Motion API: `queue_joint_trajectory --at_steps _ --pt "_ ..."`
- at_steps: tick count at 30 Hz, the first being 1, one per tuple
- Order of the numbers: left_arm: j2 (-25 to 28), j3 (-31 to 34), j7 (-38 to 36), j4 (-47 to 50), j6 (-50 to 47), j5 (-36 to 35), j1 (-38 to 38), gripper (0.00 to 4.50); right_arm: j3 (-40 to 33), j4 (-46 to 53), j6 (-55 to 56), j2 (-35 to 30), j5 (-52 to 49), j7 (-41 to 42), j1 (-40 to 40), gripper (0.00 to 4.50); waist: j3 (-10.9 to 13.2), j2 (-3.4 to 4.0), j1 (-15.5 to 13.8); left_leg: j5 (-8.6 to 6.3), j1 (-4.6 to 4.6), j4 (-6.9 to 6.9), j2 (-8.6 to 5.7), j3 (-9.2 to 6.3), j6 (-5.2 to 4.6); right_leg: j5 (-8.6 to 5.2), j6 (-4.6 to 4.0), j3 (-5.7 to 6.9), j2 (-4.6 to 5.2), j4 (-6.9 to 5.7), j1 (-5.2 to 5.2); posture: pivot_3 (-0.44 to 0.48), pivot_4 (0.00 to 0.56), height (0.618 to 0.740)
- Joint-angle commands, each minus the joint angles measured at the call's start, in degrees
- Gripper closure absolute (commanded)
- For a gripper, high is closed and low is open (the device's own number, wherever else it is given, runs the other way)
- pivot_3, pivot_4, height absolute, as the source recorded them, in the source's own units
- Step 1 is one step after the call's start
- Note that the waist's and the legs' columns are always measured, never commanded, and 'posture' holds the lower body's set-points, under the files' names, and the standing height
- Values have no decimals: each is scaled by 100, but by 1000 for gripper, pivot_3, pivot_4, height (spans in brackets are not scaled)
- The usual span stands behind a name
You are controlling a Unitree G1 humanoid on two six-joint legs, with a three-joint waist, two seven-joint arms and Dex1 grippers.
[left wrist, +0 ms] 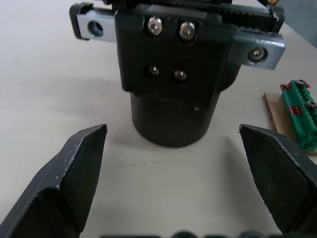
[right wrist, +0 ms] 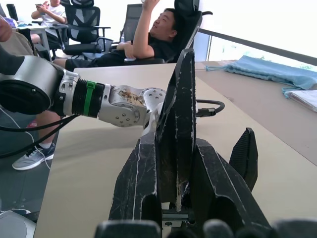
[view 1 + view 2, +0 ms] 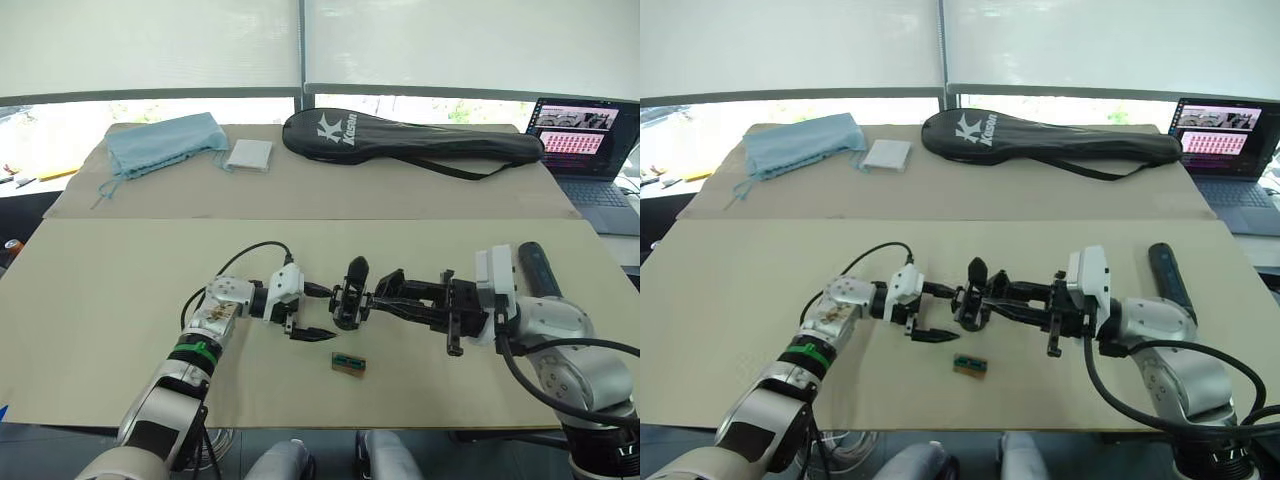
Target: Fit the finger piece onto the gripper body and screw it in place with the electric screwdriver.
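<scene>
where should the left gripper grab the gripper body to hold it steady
Judging by its pose, the round base. The gripper body stands upright on the table, and its cylindrical base sits below the blocky screwed top. The left gripper faces it level, jaws open to either side, so a straight horizontal approach would let the fingers close around the cylinder.

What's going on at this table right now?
The robot is mid-assembly. Its right gripper is shut on the finger piece and holds it at the gripper body standing on the table. The left gripper is open, its fingers on either side of the body's round base without touching it. The electric screwdriver lies unused beside the right arm, and a small green box sits nearby.
</scene>
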State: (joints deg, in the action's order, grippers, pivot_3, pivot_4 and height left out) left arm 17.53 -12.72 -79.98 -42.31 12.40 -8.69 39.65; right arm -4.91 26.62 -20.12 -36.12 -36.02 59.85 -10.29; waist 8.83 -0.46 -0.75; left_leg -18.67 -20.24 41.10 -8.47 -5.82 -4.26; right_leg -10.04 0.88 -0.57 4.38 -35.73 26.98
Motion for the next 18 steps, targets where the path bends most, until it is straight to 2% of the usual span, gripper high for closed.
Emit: queue_joint_trajectory --at_steps 1,16,18 --pt "-173 7 28 -51 98 30 217 0 -71 205 174 -30 -13 -36 38 4108 0 0 0 0 0 0 0 0 0 0 0 0 0 0 0 0 150 740" --pt "-331 -40 48 -51 33 219 285 0 -16 276 236 -13 67 -157 204 4108 0 -1 1 0 0 3 1 1 -1 0 0 -2 -1 -3 0 0 150 740" --pt "-304 -67 26 -66 55 252 271 515 2 260 247 -3 81 -159 188 4108 0 0 1 0 1 3 1 1 0 0 0 -2 -1 -3 0 0 150 740"
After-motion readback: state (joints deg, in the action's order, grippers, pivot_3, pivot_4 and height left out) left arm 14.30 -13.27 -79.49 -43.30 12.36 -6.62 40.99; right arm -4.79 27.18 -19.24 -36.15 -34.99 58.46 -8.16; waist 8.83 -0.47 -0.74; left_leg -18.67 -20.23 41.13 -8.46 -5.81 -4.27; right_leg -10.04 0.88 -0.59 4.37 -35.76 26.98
